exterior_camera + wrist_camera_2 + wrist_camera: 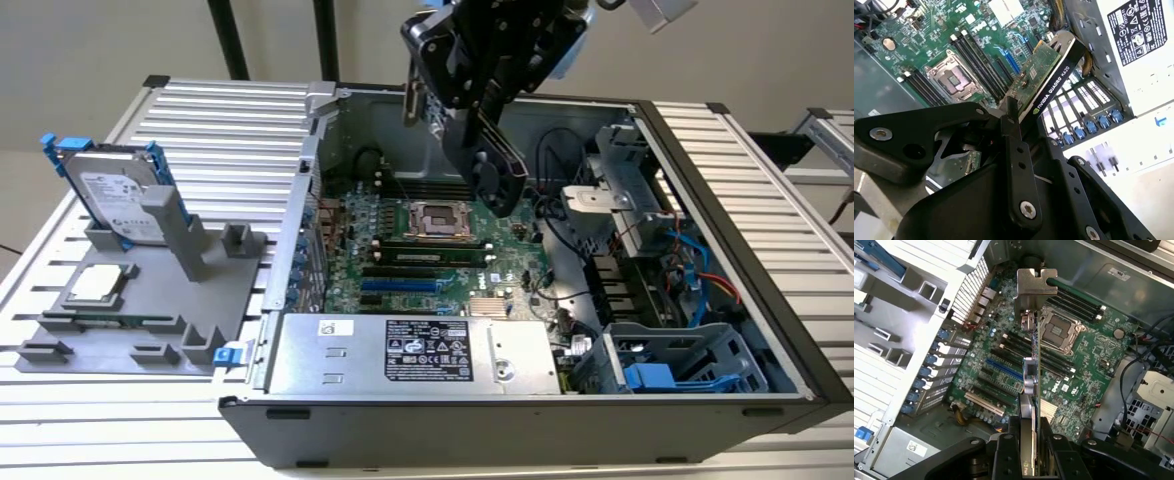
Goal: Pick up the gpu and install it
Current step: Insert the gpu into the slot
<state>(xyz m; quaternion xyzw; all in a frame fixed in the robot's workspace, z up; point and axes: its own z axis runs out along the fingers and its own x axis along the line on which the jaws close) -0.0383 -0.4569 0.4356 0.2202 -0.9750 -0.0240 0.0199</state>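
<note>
The gpu (1046, 75) is being gripped firmly by the closed gripper (1011, 115) and is being held above the motherboard (1089, 380) inside the open case (534, 432).

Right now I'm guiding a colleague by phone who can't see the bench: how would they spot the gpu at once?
Find the open computer case; the black gripper hangs over its motherboard. The gpu is the thin card clamped in it, off the board: green on one face, black shroud on the other, silver end bracket, unlike the hard drive standing outside the case.
</note>
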